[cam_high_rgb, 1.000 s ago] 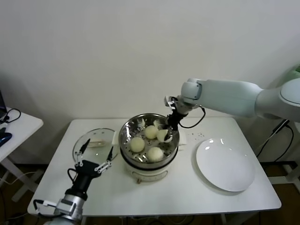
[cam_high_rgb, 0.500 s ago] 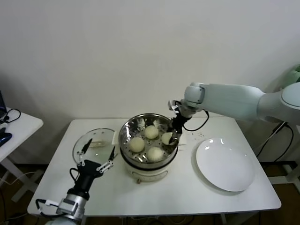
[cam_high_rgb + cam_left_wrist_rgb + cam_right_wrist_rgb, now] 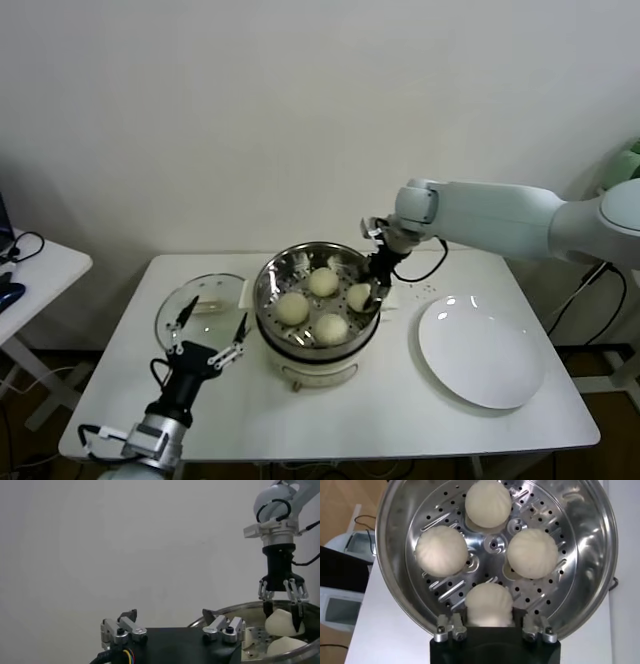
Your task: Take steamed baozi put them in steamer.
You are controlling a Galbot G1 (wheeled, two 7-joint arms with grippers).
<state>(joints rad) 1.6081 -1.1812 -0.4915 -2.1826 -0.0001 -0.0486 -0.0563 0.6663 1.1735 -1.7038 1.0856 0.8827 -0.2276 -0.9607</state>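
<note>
Cream-white and pleated, the fourth baozi (image 3: 489, 604) sits down on the perforated tray at the right-hand edge of the steamer (image 3: 268, 275), directly under the right end effector (image 3: 366, 297), whose fingers bracket it on both sides; contact looks likely, though whether they grip is hard to call. Three other buns (image 3: 488, 502) fill the rest. Way out is straight up. Left end effector (image 3: 208, 322) waits spread apart, above the desk (image 3: 400, 400) beside the glass lid (image 3: 190, 300).

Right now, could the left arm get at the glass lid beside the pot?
Probably yes. The left gripper hovers open just in front of the glass lid, with nothing between them; the right gripper is busy in the pot.
</note>
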